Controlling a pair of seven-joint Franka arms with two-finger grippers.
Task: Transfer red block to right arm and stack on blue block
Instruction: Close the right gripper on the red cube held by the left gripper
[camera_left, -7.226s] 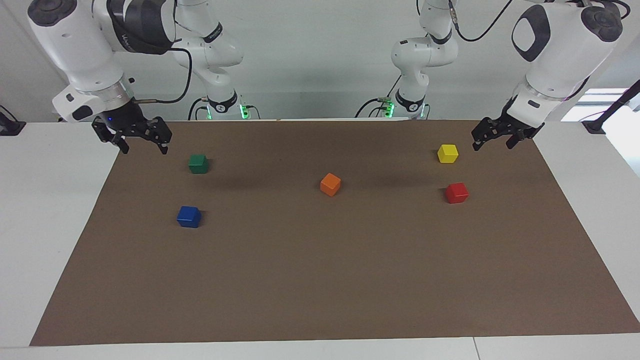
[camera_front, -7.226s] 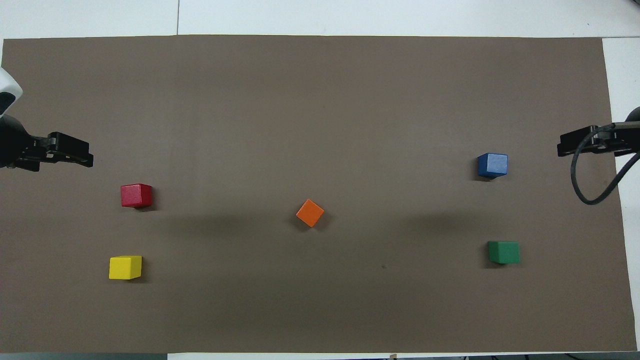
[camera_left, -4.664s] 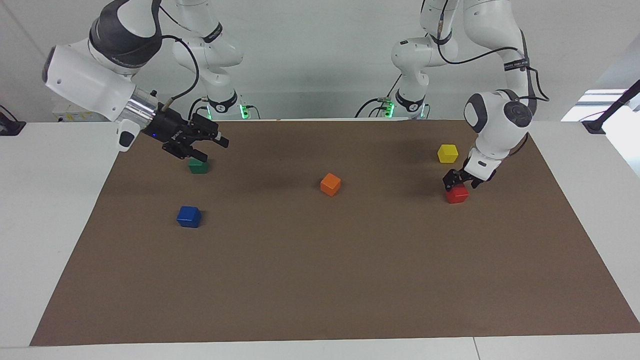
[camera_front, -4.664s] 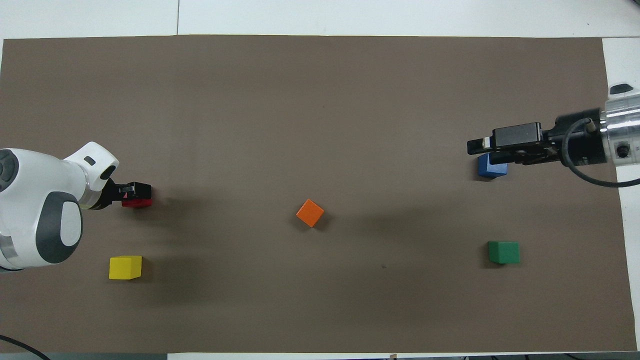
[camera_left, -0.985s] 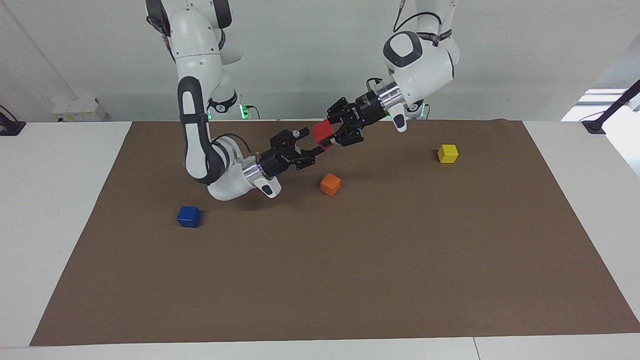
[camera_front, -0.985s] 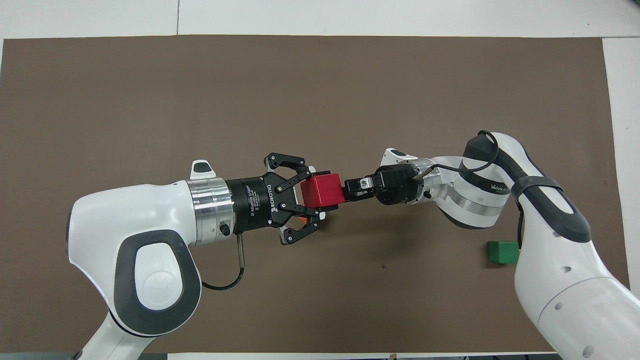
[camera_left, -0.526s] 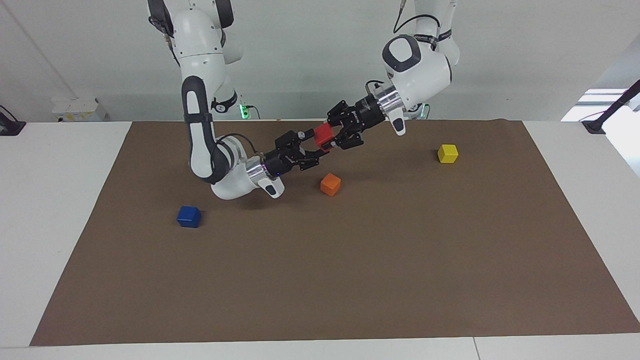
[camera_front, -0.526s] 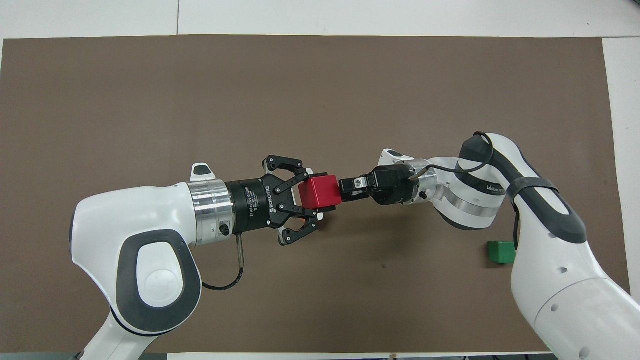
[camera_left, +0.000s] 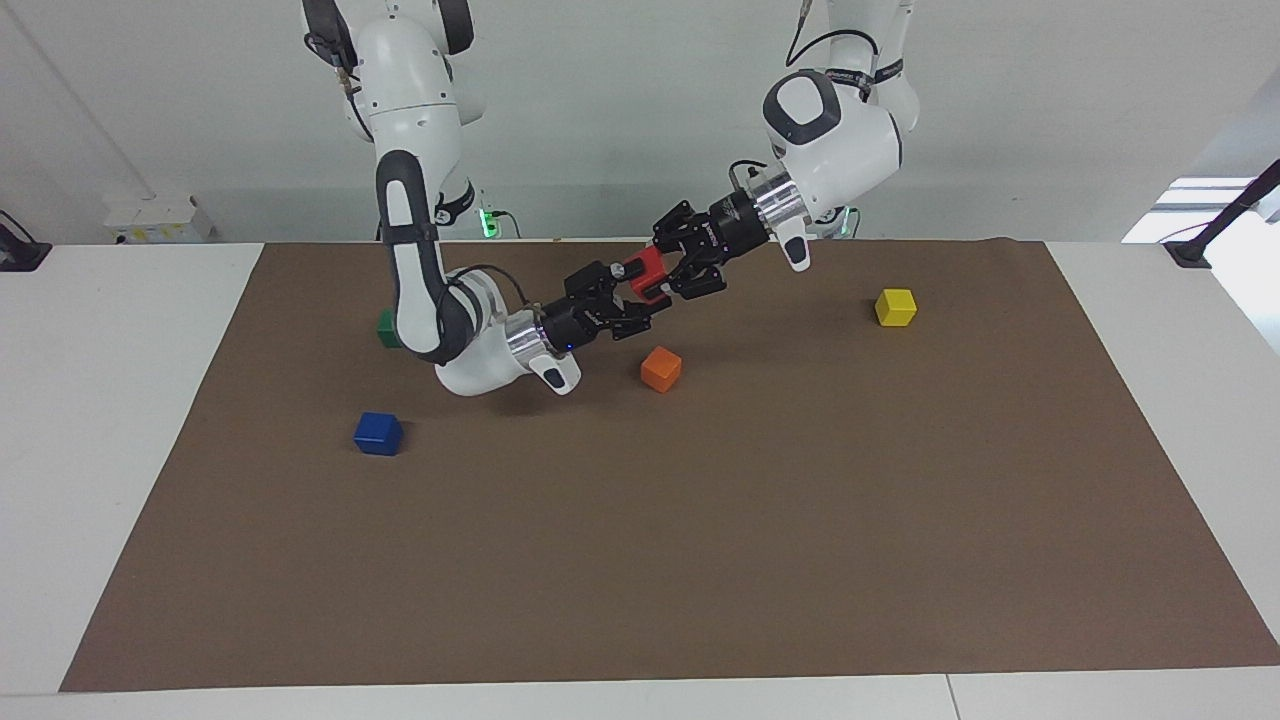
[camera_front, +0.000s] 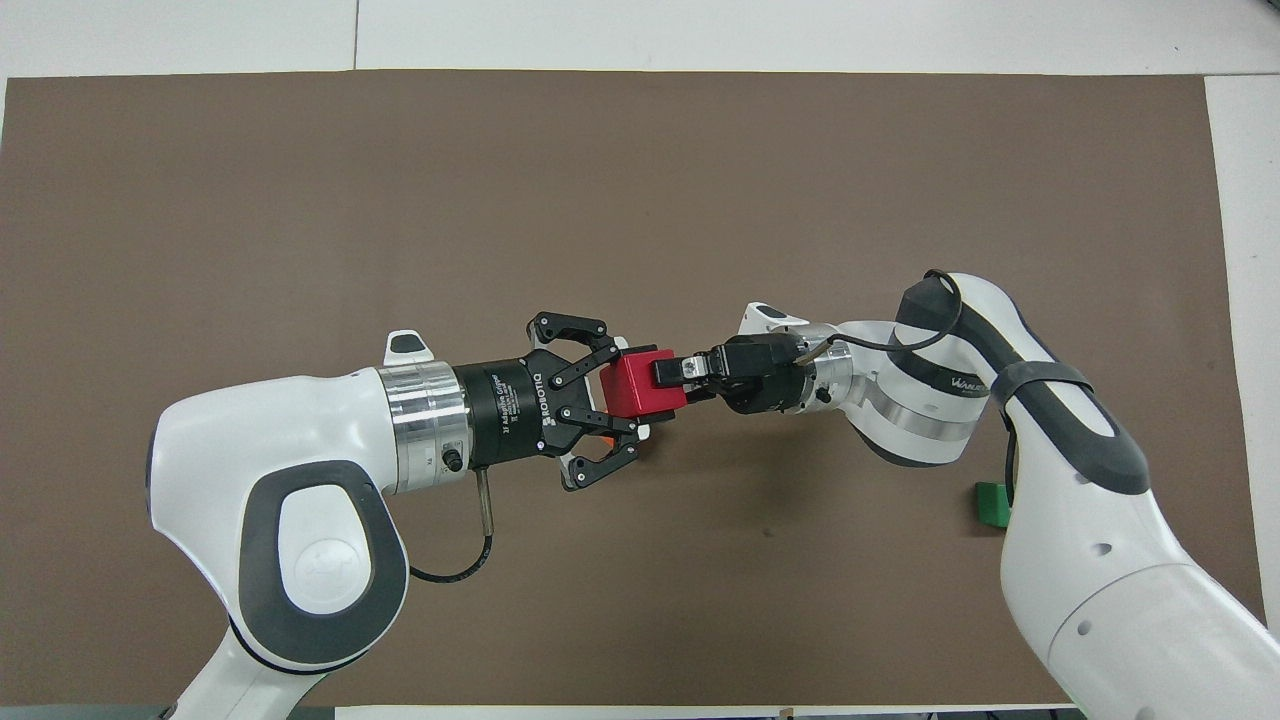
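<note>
two high opposed views, shared mat (camera_left: 700, 560)

I see both arms meeting mid-air over the mat's centre, left gripper (camera_left: 668, 272) and right gripper (camera_left: 622, 297) both at the red block (camera_left: 647, 273), blocking passage there; orange cube (camera_left: 661, 369) sits on the mat just below them. Blue block (camera_left: 378, 433) stands alone w/ open mat on all sides. Yellow cube (camera_left: 895, 306) and green cube (camera_left: 385, 327) sit well apart at opp. ends.

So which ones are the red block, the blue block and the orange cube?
red block (camera_front: 640, 385), overhead view, its top face.
blue block (camera_left: 377, 433), facing view, its front face.
orange cube (camera_left: 660, 369), facing view, its middle.
</note>
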